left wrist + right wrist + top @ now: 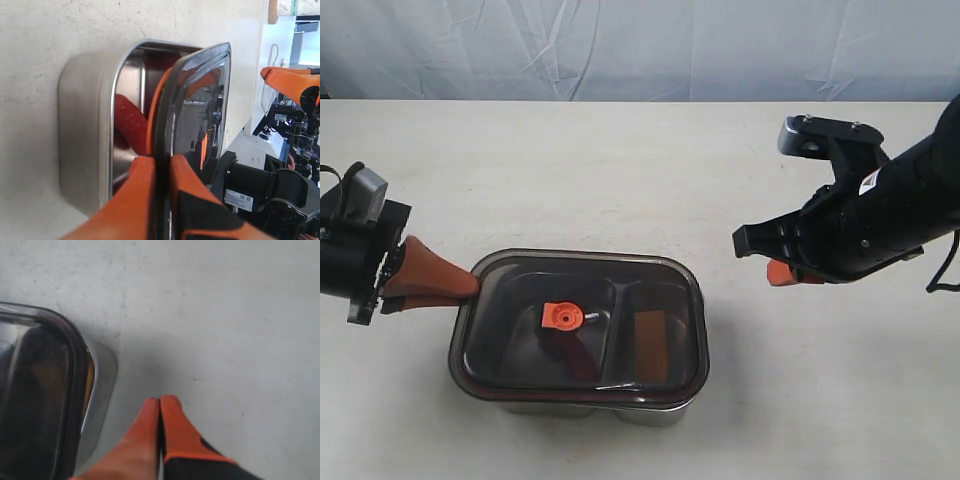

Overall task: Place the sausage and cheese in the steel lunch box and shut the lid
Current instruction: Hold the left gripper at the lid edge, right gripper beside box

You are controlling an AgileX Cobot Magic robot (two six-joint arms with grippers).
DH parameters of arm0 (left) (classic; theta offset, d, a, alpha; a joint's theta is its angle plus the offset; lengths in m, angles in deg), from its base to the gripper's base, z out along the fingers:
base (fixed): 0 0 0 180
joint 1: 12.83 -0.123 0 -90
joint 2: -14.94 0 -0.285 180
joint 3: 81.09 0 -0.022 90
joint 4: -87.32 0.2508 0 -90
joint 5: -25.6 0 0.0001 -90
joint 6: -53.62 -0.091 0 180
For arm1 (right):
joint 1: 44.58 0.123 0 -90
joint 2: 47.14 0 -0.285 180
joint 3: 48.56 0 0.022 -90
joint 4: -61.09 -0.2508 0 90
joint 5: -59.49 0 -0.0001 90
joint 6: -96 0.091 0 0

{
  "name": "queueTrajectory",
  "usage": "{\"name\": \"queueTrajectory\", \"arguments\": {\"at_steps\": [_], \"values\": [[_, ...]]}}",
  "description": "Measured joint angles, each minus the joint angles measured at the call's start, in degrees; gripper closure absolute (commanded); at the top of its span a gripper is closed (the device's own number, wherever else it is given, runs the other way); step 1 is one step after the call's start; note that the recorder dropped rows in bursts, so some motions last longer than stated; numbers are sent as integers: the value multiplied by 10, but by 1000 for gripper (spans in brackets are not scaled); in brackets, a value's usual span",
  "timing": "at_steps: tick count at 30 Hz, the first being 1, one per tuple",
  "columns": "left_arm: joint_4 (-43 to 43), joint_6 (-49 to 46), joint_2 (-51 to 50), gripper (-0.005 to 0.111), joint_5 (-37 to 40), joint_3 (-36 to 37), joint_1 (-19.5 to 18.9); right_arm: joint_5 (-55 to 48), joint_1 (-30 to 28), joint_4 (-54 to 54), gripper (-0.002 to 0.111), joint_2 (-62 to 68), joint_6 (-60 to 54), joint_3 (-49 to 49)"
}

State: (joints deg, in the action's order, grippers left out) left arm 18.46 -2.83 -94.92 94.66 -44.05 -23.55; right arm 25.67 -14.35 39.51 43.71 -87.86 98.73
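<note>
Steel lunch box point(655, 413) sits on the pale bench point(620, 170), toward the near edge in the exterior view. The lid point(510, 335) lies over it, dark and see-through, with an orange valve tab point(560, 316) at centre.

Contents, seen through the lid:
- The sausage point(567, 352) is in the larger left compartment, below the tab.
- The cheese point(652, 340) is in the smaller right compartment.

Left pincer point(468, 288) comes in from the left and is clenched on the lid's left edge, 1 orange finger above and 1 below.

Right pincer point(780, 272) hangs to the right of the box, well apart from it. It is clenched on nothing. Its arm is raised over open bench.

Nothing else stands on the bench. A wrinkled pale backdrop point(620, 45) runs behind it.

Left wrist view:
- The lid point(200, 110) is not seated at the gripped end.
- A gap opens there between it and the box rim point(82, 140).
- The red sausage point(131, 122) shows bare through that gap, against the steel inside wall.
- The pincer point(161, 160) pinches the lid rim edge-on.
- The exterior view shows none of this tilt; there the lid looks flat.
- The cheese is hidden in this view.
- Dark equipment point(270, 190) shows beyond the bench edge.

Right wrist view:
- The 2 orange tips of the pincer point(160, 401) are pressed together over bare bench point(225, 315).
- A corner of the box point(102, 380) with the lid point(40, 400) above it lies off to one side.
- The contents are too dark to make out here.
</note>
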Motion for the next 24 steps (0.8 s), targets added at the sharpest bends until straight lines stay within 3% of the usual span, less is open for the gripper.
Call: {"name": "queueTrajectory", "arguments": {"at_steps": [14,24], "values": [[-6,37,17,107,3,1,2,-5,0,-28,109,23,-28,0],[38,39,17,107,-7,1,2,-6,0,-36,109,23,-32,0]]}}
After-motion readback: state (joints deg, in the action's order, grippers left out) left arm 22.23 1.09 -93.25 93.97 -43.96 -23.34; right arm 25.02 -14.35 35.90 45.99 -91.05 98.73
